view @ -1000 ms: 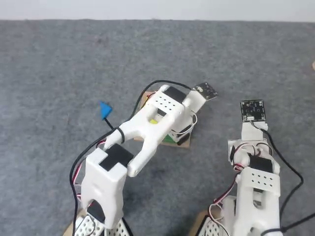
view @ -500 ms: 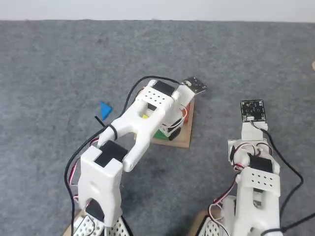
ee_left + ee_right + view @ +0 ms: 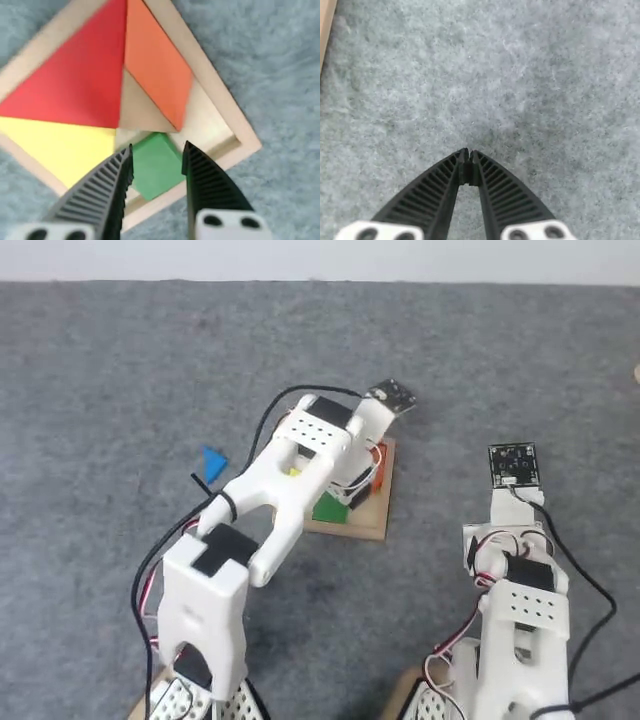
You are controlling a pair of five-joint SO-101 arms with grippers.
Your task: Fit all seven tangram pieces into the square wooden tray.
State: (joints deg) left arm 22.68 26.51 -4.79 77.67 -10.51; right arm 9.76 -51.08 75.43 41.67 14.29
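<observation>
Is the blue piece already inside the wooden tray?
No, the blue piece lies on the grey mat, well apart from the wooden tray.

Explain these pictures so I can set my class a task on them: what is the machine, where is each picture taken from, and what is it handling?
These are two robot arms side by side on a grey mat. The high view looks down from a fixed camera; the other two come from a camera on each arm's wrist. The left arm hangs over a wooden tray holding a red triangle, an orange piece, a yellow triangle and a green square. Its jaws stand open above the green square, gripping nothing. A blue triangle lies on the mat outside the tray. The right arm has its jaws shut and empty over bare mat.
</observation>
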